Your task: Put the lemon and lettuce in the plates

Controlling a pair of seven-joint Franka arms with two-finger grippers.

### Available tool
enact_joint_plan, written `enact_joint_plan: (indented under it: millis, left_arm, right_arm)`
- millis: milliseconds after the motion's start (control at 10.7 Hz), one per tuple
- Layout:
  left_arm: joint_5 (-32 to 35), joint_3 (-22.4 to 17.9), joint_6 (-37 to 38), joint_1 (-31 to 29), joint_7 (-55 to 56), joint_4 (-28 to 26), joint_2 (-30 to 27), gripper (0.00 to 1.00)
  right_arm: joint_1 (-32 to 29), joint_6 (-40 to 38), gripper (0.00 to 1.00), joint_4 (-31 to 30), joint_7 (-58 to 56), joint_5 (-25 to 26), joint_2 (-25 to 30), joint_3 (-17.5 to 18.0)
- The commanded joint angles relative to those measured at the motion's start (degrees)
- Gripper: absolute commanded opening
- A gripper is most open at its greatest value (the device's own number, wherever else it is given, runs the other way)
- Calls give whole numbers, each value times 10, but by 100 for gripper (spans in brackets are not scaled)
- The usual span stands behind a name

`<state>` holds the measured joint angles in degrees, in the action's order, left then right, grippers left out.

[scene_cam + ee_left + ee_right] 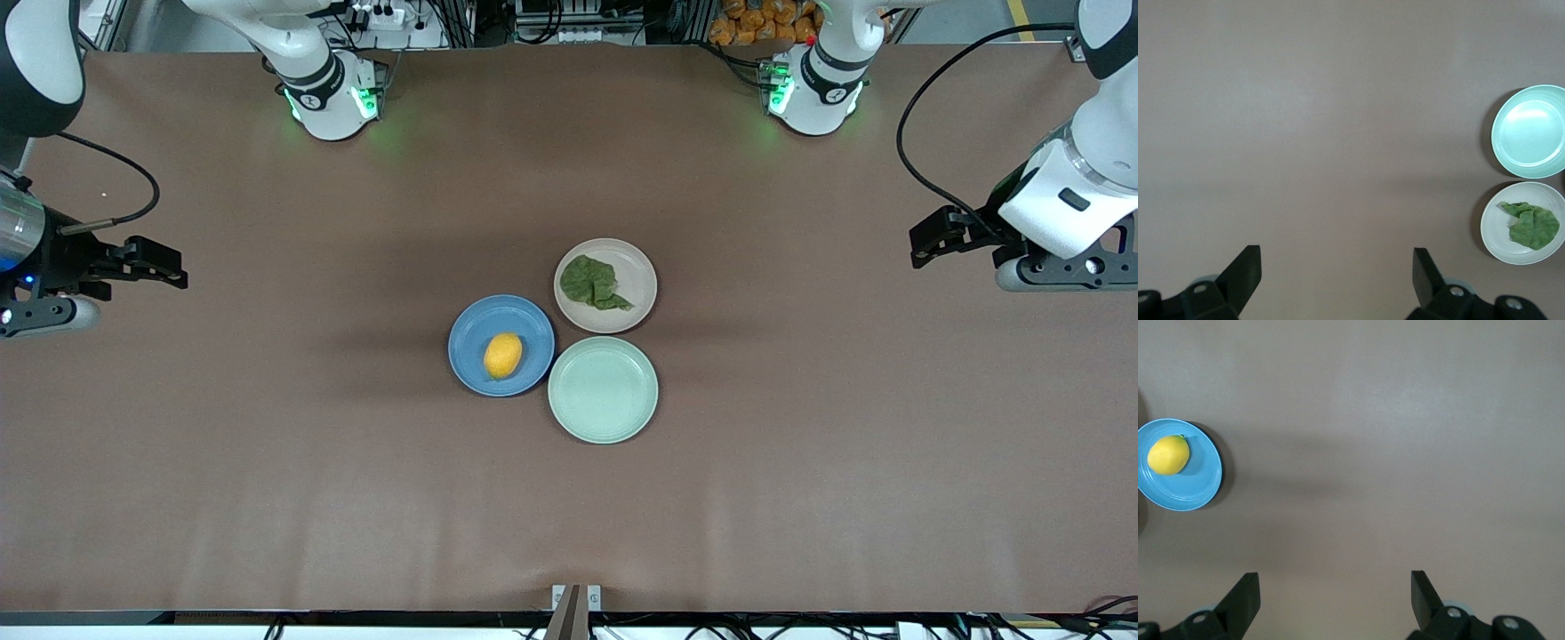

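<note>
Closest to the front camera sits the pale mint-green plate (603,389), bare, on the brown desk (267,462). It plays no part in the job. A little farther off, toward the right arm's end and touching the mint plate's rim, is the blue plate (471,333) with the lemon (502,356) lying inside it, a bit off centre. Farther again is the beige-pink plate (636,267), just beside the other two, holding the lettuce (594,283), its narrow tail pointing toward the left arm's end.

From where things lie, I'd say both placements are done: fruit in one plate, leaf in the other, nothing spilling over a rim. I see nothing left to move.

Both arms wait well apart from the plates. The right gripper (1335,597) hangs over bare desk at its own end, fingers (1245,597) spread wide and holding nothing. The left gripper (1337,273) hangs over bare desk at its end, fingers (1245,273) likewise wide and empty.
</note>
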<state>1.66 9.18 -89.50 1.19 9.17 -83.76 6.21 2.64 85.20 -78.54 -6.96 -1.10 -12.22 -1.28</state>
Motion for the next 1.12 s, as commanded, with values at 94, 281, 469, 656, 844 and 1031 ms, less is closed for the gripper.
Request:
enact_joint_plan:
  millis: [94,281,469,656,844,1031]
  left_arm:
    - [-13,-5,6,0,-14,-5,-11,100]
    - [-10,-5,6,0,-14,-4,-11,100]
    - [-8,-6,6,0,-17,-4,-11,100]
    - [-8,-7,6,0,-16,-4,-10,100]
    - [-6,-7,6,0,-15,-4,-10,100]
    - [-6,-7,6,0,-15,-4,-10,100]
  right_arm:
    - [-3,-10,100,-10,8,10,11,5]
    - [-3,-20,100,-14,8,10,18,4]
    - [-3,-24,100,-17,9,10,20,4]
    - [0,-31,100,-16,9,10,26,5]
    - [1,-38,100,-17,9,10,33,6]
    - [1,-43,100,-18,9,9,40,6]
